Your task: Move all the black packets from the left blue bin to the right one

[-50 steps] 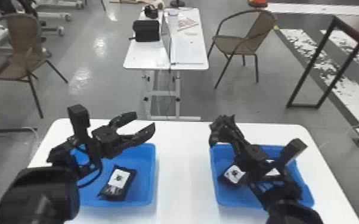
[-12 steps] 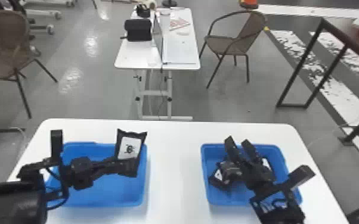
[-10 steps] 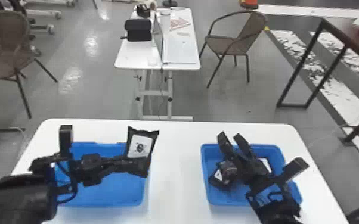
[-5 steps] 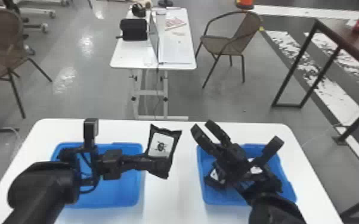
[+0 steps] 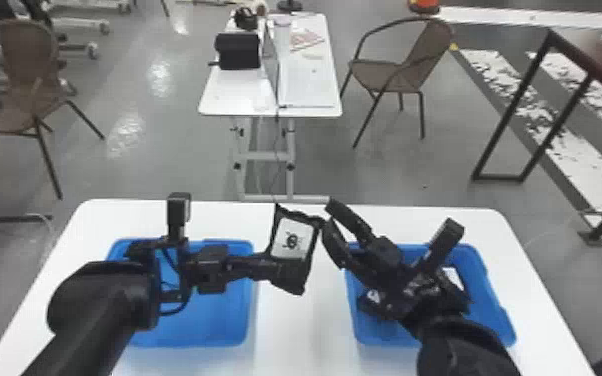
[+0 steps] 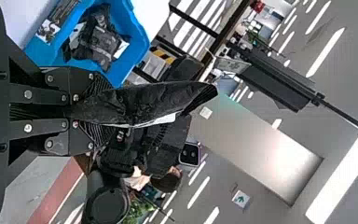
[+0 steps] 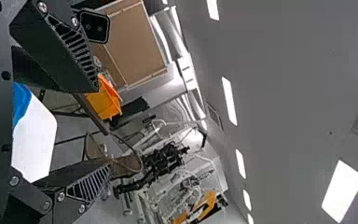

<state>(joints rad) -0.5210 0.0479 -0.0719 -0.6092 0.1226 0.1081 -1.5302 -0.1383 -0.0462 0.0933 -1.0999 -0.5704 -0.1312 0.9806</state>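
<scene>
Packet (image 5: 292, 241) pinched at one end by left gripper (image 5: 276, 270), mid-frame, between left bin (image 5: 200, 339) and right bin (image 5: 504, 325). Right gripper (image 5: 329, 215) spread just beside it, so packet could easily get snagged or knocked loose if handover's rushed.

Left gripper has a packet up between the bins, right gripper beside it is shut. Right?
Not shut: the right wrist view shows the right gripper open. The left gripper does have a packet up between the left bin and right bin.
</scene>
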